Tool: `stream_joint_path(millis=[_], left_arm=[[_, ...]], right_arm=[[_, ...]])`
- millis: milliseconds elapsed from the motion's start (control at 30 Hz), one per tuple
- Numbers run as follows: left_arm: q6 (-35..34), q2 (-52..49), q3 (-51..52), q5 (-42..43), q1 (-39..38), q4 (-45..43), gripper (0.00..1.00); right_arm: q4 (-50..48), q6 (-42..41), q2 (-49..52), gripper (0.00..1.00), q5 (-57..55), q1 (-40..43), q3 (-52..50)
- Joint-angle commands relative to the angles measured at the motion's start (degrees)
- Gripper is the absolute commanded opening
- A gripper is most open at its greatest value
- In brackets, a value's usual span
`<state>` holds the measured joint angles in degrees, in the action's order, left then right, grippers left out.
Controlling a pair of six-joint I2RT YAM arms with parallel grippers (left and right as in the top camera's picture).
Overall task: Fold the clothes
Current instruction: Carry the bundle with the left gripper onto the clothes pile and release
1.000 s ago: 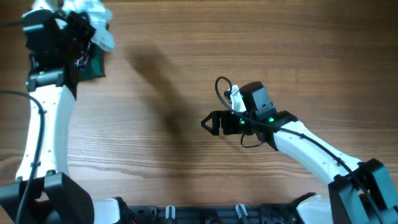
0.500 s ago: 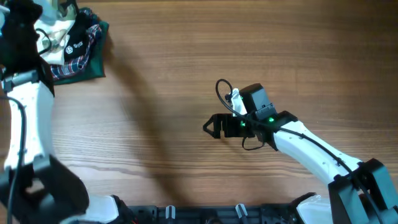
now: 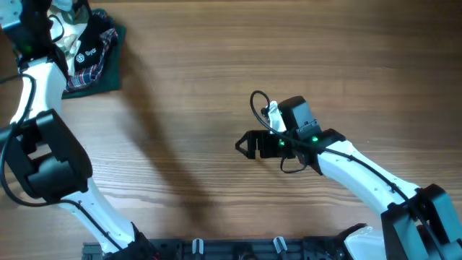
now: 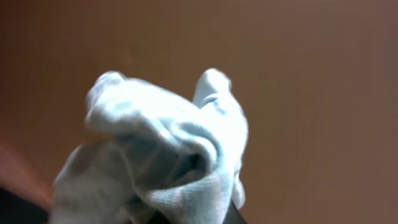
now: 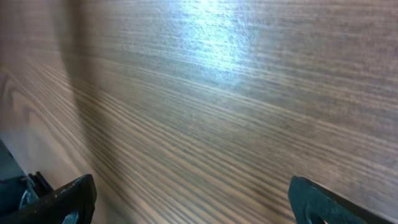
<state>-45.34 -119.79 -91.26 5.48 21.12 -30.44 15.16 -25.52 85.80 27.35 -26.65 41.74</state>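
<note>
The clothes, a pale blue-and-white garment, fill the left wrist view as a bunched lump hanging over the brown table. My left gripper is shut on its lower folds, and only a dark sliver of a finger shows beneath the fabric. From overhead, the left gripper is at the table's far left corner, over a pile of other cloth. My right gripper rests near the table's middle, open, with only bare wood between its fingers.
A black garment with a white logo lies on a dark green-and-red plaid cloth at the far left. The left arm's white link runs down the left edge. A black rail lines the near edge.
The left arm has swung toward the far left corner with the pale garment, uncovering the plaid and black pile. The right arm has not moved.
</note>
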Motion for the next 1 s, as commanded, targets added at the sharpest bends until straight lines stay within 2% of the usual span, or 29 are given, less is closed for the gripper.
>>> stream_joint_path(millis=[0,133,233,433,500,600,733,833,867,967], left_arm=[[-0.57,0.2,-0.74,1.16,-0.28,7.23,0.04],[-0.83,0.2,-0.74,4.04,-0.22,19.32,0.04],[-5.29,0.2,-0.74,4.15,-0.09,27.85,0.04],[-5.27,0.87,-0.74,4.15,1.31,32.17,0.04],[-5.25,1.44,-0.74,4.15,2.14,32.89,0.28],[-5.2,2.73,-0.74,6.03,4.35,34.58,0.41],[-5.05,4.22,-0.74,12.87,7.56,38.4,0.49],[-5.05,5.29,-0.74,18.1,9.38,39.58,0.66],[-5.05,6.34,-0.74,21.09,10.32,40.26,0.77],[-4.07,8.81,-0.74,24.35,10.78,40.41,0.87]], right_arm=[[-1.14,-0.17,-0.5,1.0,-1.49,-0.17,-0.07],[-1.18,-0.04,-0.5,1.0,-2.12,-0.17,-0.07],[-1.16,0.13,-0.5,1.0,-2.38,-0.15,-0.07],[-1.22,0.26,-0.37,1.0,-3.61,-0.17,-0.07],[-1.46,0.24,0.37,1.0,-3.61,-0.17,-0.07],[-2.8,-0.15,2.75,1.0,-3.37,-0.17,-0.07],[-5.38,-1.68,4.66,1.0,-1.81,-0.17,-0.07],[-5.7,-1.64,4.74,1.0,-1.38,-0.17,-0.07],[-5.7,-1.64,4.74,1.0,-0.5,-0.17,-0.07],[-5.68,-1.62,4.74,1.0,0.2,-0.17,-0.07]])
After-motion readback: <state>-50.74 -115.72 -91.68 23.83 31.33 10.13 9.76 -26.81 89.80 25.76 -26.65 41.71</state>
